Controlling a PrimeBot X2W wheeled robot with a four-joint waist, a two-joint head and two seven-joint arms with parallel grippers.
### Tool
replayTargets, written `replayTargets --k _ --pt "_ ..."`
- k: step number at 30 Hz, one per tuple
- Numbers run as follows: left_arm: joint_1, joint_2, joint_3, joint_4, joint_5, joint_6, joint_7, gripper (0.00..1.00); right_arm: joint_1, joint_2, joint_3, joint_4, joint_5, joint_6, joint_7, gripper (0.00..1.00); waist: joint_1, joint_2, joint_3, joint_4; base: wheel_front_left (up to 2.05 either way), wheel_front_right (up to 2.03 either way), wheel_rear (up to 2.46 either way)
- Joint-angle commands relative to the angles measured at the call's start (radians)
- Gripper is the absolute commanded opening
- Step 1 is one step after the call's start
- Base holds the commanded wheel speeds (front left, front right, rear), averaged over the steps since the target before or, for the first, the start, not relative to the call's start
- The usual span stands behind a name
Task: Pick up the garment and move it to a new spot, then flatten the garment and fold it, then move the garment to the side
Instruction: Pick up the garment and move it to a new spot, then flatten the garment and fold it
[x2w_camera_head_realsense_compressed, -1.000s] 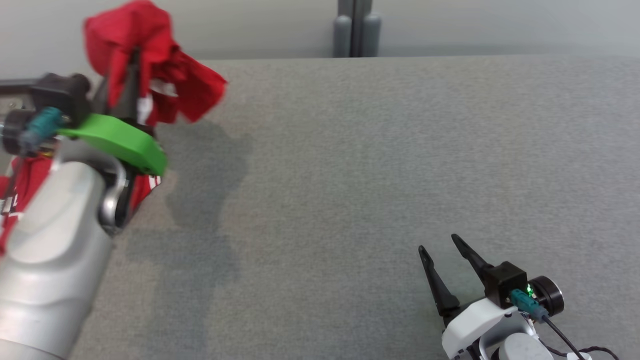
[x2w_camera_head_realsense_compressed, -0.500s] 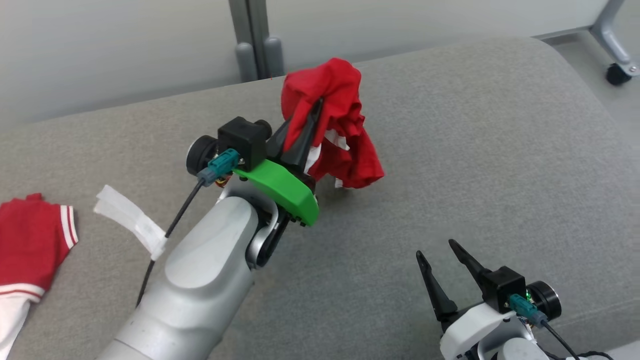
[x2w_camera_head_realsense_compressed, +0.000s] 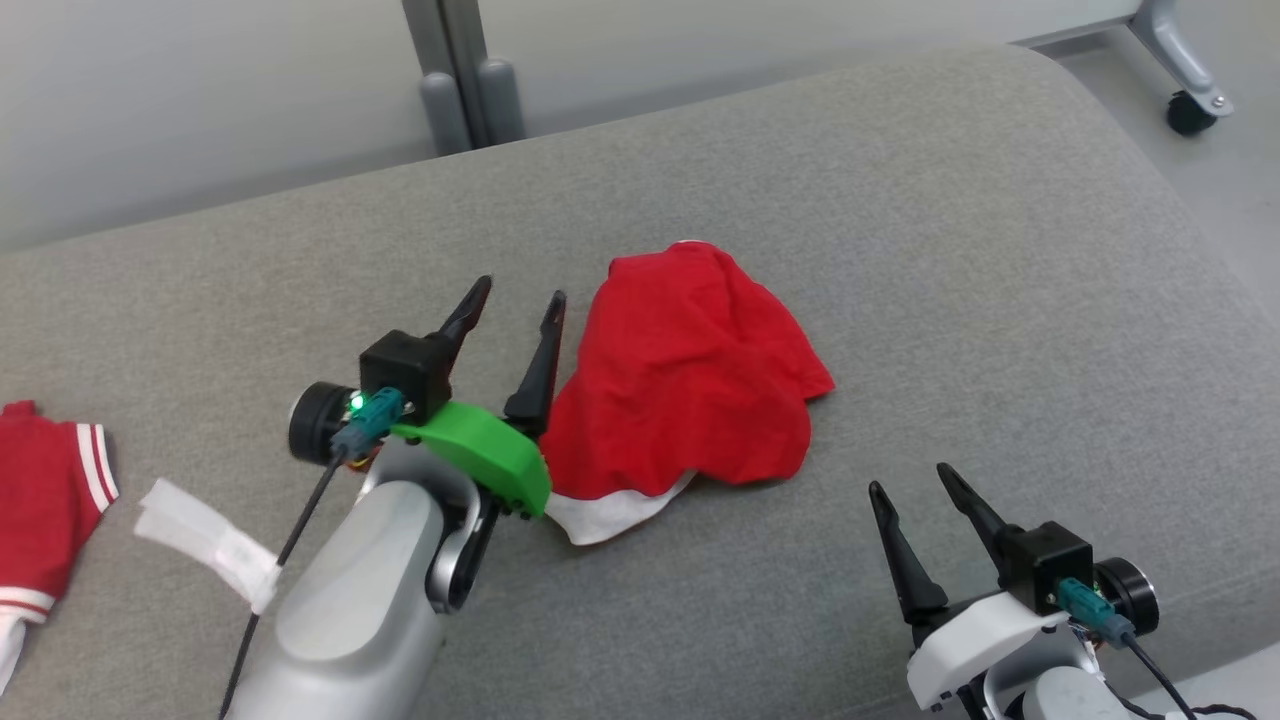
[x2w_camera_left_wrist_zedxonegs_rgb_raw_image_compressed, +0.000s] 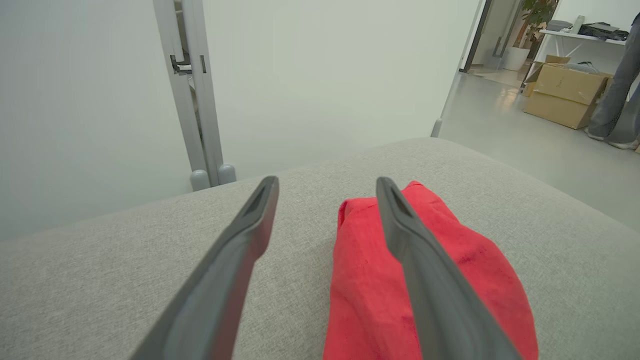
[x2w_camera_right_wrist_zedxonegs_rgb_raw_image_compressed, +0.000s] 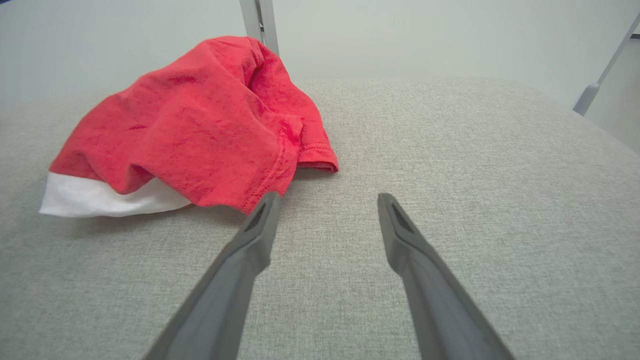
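The garment (x2w_camera_head_realsense_compressed: 690, 380) is found crumpled toward the far edge of the cushion (x2w_camera_head_realsense_compressed: 950, 250), beside the left gripper (x2w_camera_head_realsense_compressed: 521, 290), spread empty like the right gripper (x2w_camera_head_realsense_compressed: 908, 478).

We've got a silver-grey left forearm (x2w_camera_head_realsense_compressed: 350, 610) | bright green wrist bracket (x2w_camera_head_realsense_compressed: 485, 465) | black camera block (x2w_camera_head_realsense_compressed: 400, 368), teal plug (x2w_camera_head_realsense_compressed: 365, 428), black cable (x2w_camera_head_realsense_compressed: 290, 540) | long dark tapered fingers (x2w_camera_head_realsense_compressed: 538, 370) | white right wrist shell (x2w_camera_head_realsense_compressed: 975, 650)

Grey cushion (x2w_camera_head_realsense_compressed: 1000, 300) (red-white cloth (x2w_camera_head_realsense_compressed: 45, 490) leftward)

soft red cloth garment (x2w_camera_head_realsense_compressed: 690, 380) – matt, rough-woven grey fabric surface (x2w_camera_head_realsense_compressed: 1000, 300)
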Motion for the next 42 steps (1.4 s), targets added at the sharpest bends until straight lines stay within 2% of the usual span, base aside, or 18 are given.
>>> replayTargets --k 1,6,11,17,22,28,35,42 --pt "0.044 0.017 0.035 -0.016 0.018 0.010 -0.001 1.00 0.015 -0.002 -0.006 -0.004 0.006 -0.001 0.000 1.00 0.0000 -0.0001 -0.021 0.046 0.00 0.00 0.00" --pt "0.172 0.055 0.159 -0.090 0.085 0.029 0.000 1.00 0.016 -0.002 -0.007 -0.002 -0.003 -0.001 0.000 1.00 0.0000 -0.0001 -0.049 0.091 0.00 0.00 0.00" --pt "0.317 0.074 0.285 -0.153 0.139 0.027 0.000 1.00 0.028 -0.003 -0.015 -0.004 -0.002 -0.001 0.000 1.00 0.0000 -0.0001 -0.081 0.126 0.00 0.00 0.00" --pt "0.468 0.047 0.415 -0.221 0.190 0.000 0.000 1.00 0.053 -0.005 -0.019 0.000 0.000 -0.001 0.000 1.00 0.0000 -0.0001 -0.103 0.148 0.00 0.00 0.00" --pt "0.592 -0.011 0.516 -0.271 0.215 -0.023 0.000 1.00 0.076 -0.005 -0.021 0.007 0.007 -0.001 0.000 1.00 0.0000 -0.0001 -0.115 0.160 0.00 0.00 0.00" --pt "0.661 -0.048 0.533 -0.274 0.249 -0.045 0.000 1.00 0.095 -0.009 -0.020 0.020 0.009 -0.001 0.000 1.00 0.0000 -0.0001 -0.119 0.172 0.00 0.00 0.00" --pt "0.625 -0.055 0.518 -0.284 0.261 -0.061 0.000 1.00 0.062 -0.020 -0.025 0.043 -0.016 -0.001 0.000 1.00 0.0000 -0.0001 -0.094 0.195 0.00 0.00 0.00" --pt "0.555 -0.056 0.505 -0.306 0.235 -0.067 0.000 1.00 -0.028 -0.014 -0.054 0.102 -0.062 -0.001 0.000 1.00 0.0000 -0.0001 0.011 0.234 0.00 0.00 0.00"
